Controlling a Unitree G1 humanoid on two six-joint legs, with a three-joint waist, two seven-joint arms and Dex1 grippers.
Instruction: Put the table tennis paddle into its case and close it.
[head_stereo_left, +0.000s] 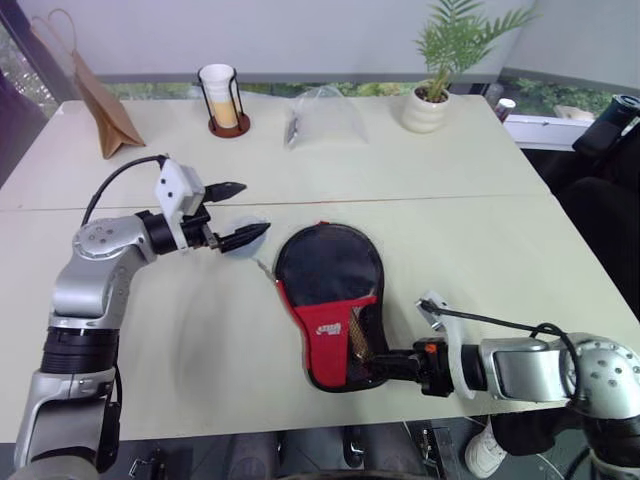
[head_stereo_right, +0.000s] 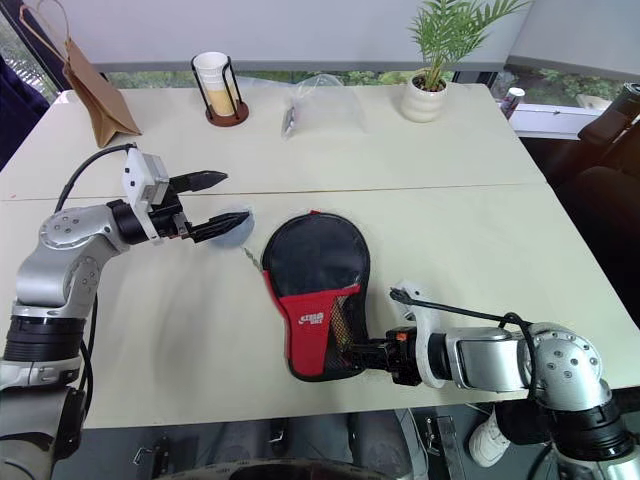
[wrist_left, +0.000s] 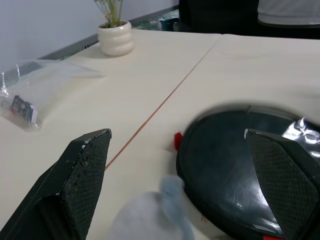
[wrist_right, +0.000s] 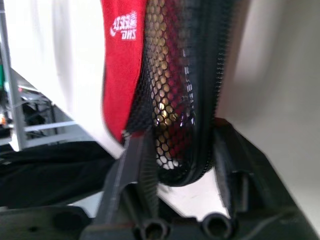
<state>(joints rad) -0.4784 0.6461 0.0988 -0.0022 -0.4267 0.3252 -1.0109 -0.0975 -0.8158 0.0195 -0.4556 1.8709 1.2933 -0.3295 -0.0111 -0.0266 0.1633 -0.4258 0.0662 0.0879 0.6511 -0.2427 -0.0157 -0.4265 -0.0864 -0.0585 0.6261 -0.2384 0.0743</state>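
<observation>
left eye view: we see the case (head_stereo_left: 330, 300), black with red lower panel and mesh pocket, lying mid-counter (head_stereo_left: 500, 240). right tool (head_stereo_left: 378, 365) pinches its near edge; left tool (head_stereo_left: 238, 212) spread. paddle handle shows through the mesh.

case (head_stereo_left: 330, 300): smooth black face, glossy; red cloth panel; black open mesh pocket; toothed zip along its edge
worktop (head_stereo_left: 480, 160): smooth matt cream laminate
right gripper (wrist_right: 182, 165): matt black ribbed plastic
left gripper (wrist_left: 175, 195): black, fine knurled pads
bag (head_stereo_left: 320, 118), beyond the case: clear glossy plastic
pot (head_stereo_left: 425, 108): glazed white ceramic
</observation>
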